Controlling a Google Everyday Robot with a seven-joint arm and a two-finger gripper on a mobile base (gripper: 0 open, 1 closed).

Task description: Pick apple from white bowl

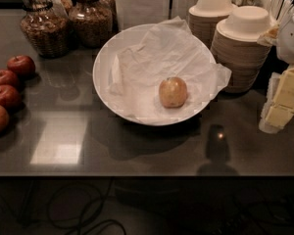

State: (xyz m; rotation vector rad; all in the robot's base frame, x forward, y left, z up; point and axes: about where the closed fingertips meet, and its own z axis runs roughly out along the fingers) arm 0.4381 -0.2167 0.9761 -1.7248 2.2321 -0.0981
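The apple [173,92], pale yellowish-orange with a pink blush, sits upright on crumpled white paper in the white bowl [102,58], a little right of the bowl's middle. The bowl stands at the middle of the dark countertop. My gripper [283,99] shows as pale yellowish parts under a white wrist at the right edge. It hangs over the counter's right side, well to the right of the bowl and apart from the apple. Nothing is seen in it.
Several dark red apples [6,96] lie in a row at the left edge. Two glass jars [46,26] stand at the back left. Two stacks of beige paper bowls [245,43] stand right behind the white bowl's right rim. The counter's front edge runs below the bowl.
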